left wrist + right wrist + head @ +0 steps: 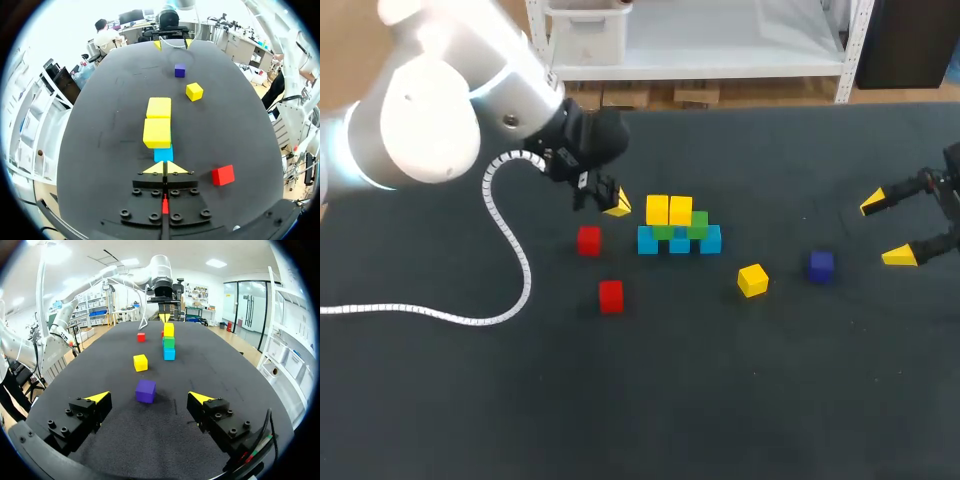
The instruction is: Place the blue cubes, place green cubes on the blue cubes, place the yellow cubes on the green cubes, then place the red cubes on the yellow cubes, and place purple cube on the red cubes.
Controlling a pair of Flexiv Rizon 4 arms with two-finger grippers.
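Observation:
A stack (678, 228) stands mid-table: three blue cubes (710, 240) in a row, two green cubes (698, 224) on them, two yellow cubes (668, 210) on top. My left gripper (617, 206) hangs just left of the stack, shut and holding nothing; in its wrist view the tips (164, 168) meet in front of the blue cube (164, 153) and the yellow cubes (157, 132). Two red cubes (588, 240) (611, 296) lie to the left, a loose yellow cube (752, 280) and the purple cube (821, 265) to the right. My right gripper (892, 230) stands open at the right edge, with the purple cube (145, 391) just ahead of it.
The dark table (770, 380) has free room along its front and far right. My left arm's white cable (510, 250) trails over the left part of the table.

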